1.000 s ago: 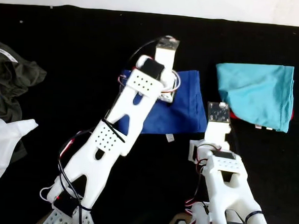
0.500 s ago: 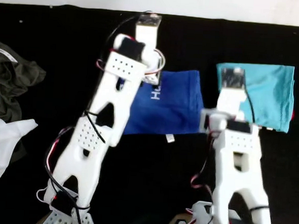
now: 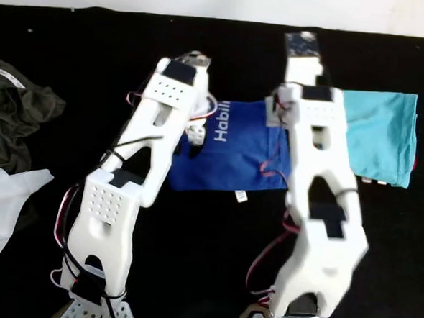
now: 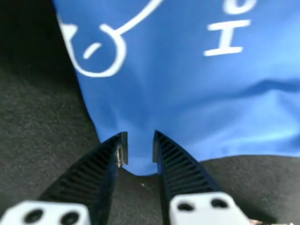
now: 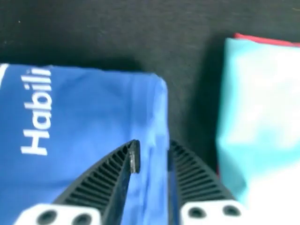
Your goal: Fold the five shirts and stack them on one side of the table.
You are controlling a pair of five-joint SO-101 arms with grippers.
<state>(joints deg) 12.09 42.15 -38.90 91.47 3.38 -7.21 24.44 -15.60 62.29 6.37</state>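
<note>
A folded blue shirt (image 3: 230, 149) with white print lies flat mid-table. My left gripper (image 3: 195, 133) hangs at its left edge. In the left wrist view it (image 4: 139, 147) stands open by a narrow gap just over the blue shirt's (image 4: 187, 79) corner. My right gripper (image 3: 276, 115) is at the shirt's far right corner. In the right wrist view it (image 5: 152, 153) is narrowly open above the blue cloth's (image 5: 84, 122) edge. A folded teal shirt (image 3: 379, 137) lies to the right, with a red one (image 5: 267, 41) showing under it.
A crumpled dark olive shirt (image 3: 17, 111) and a white shirt (image 3: 0, 204) lie in a heap at the table's left edge. A black cloth (image 3: 75, 50) covers the table. A small white tag (image 3: 241, 196) sticks out from the blue shirt's near edge.
The right arm stretched from the table's near side out to the blue shirt's far right corner. The left arm swung left off the shirt's middle to its left edge, uncovering the print.
</note>
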